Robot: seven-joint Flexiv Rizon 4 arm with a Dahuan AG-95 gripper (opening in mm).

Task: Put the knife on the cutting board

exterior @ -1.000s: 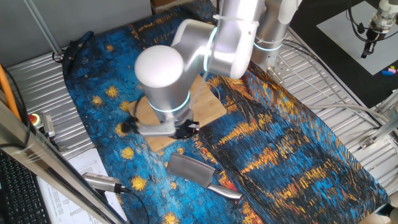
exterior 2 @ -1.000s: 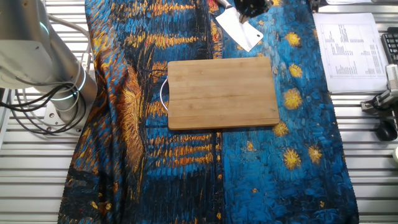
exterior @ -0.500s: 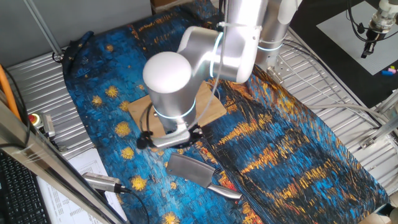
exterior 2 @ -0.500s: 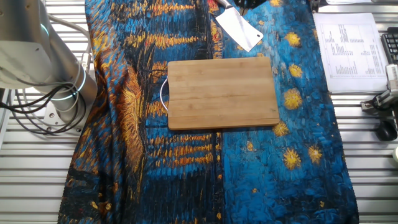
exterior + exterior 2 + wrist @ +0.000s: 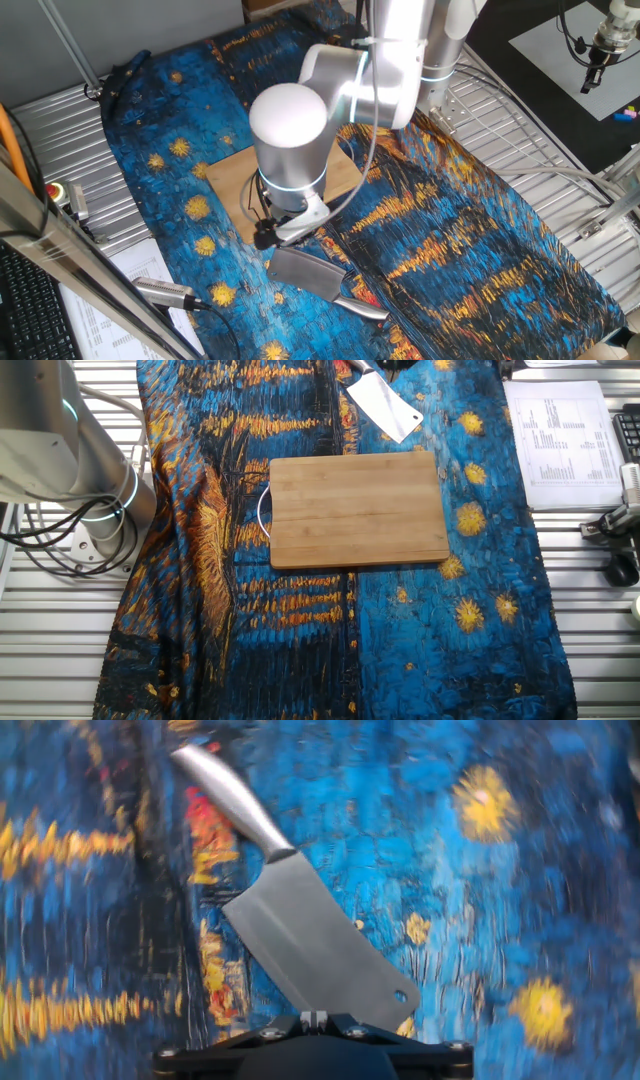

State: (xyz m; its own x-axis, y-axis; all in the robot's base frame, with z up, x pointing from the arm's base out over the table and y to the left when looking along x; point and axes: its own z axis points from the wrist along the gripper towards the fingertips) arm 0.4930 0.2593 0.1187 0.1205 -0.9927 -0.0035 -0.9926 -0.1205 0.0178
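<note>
The knife [image 5: 305, 272], a cleaver with a grey blade and a shiny silver handle, lies flat on the blue patterned cloth just off the cutting board [image 5: 232, 176]. The other fixed view shows its blade [image 5: 385, 407] near the top edge, beyond the bamboo board [image 5: 360, 508], which has nothing on it. My gripper [image 5: 283, 235] hangs just above the blade's board-side end. In the hand view the knife [image 5: 310, 945] fills the middle, its handle pointing up and left, and my gripper [image 5: 313, 1017] has its fingertips together with nothing between them.
A silver cylindrical tool with a black cable [image 5: 165, 291] lies at the cloth's front left beside printed papers [image 5: 555, 430]. The arm's base [image 5: 90, 525] with cables stands at the back, right of centre. Metal slatted table surface [image 5: 60, 130] surrounds the cloth.
The arm has swung from over the board toward the knife. In the other fixed view the gripper has slid out past the top edge. Knife and board have not moved.
</note>
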